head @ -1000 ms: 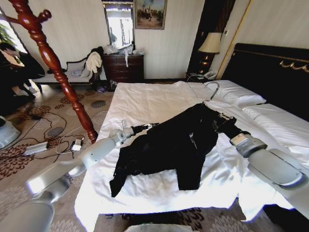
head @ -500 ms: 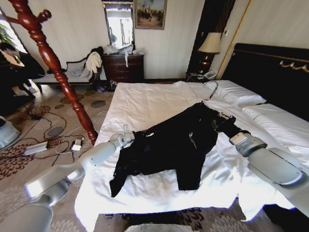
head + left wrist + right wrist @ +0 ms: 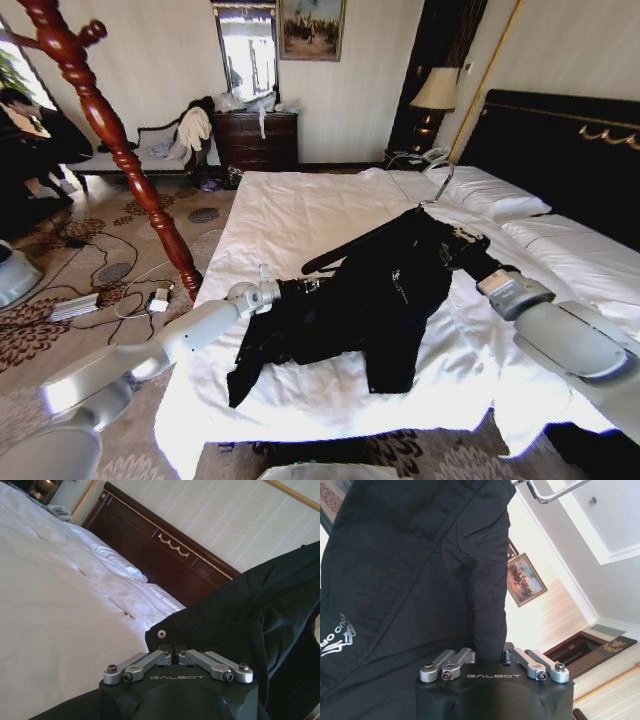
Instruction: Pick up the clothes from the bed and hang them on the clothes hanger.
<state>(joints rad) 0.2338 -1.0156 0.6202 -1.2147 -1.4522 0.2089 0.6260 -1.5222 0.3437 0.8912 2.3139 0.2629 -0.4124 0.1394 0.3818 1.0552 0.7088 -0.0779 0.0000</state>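
Black fabric is what I am handling: the jacket (image 3: 370, 300) lies spread across the near half of the bed (image 3: 300, 215), sleeves trailing toward the near edge. Its hanger (image 3: 345, 250) is already partly inside; one black arm of it pokes out bare toward the left, and the silver hook (image 3: 440, 188) rises at the far end, near the pillows.

My left tool (image 3: 285, 288) sits at the jacket's left edge, low over the sheet. From my left wrist, its fingers (image 3: 172, 647) are drawn together on a hem of the black cloth beside a small metal snap. My right tool (image 3: 492, 655) is on the right side of the jacket, up by the collar. From my right wrist, its fingers are pinched on a fold of the cloth, with the hook above.

I judge that I am midway through dressing the hanger: the right shoulder seems seated, the left one is not yet covered. The next move, as I read it, calls for drawing the left shoulder of the jacket over that bare hanger arm while my right tool holds the collar side steady. Soft cloth can slip or bunch, so the pull should be gentle and even.

A wooden coat stand (image 3: 110, 135) stands on the floor to the left of the bed.
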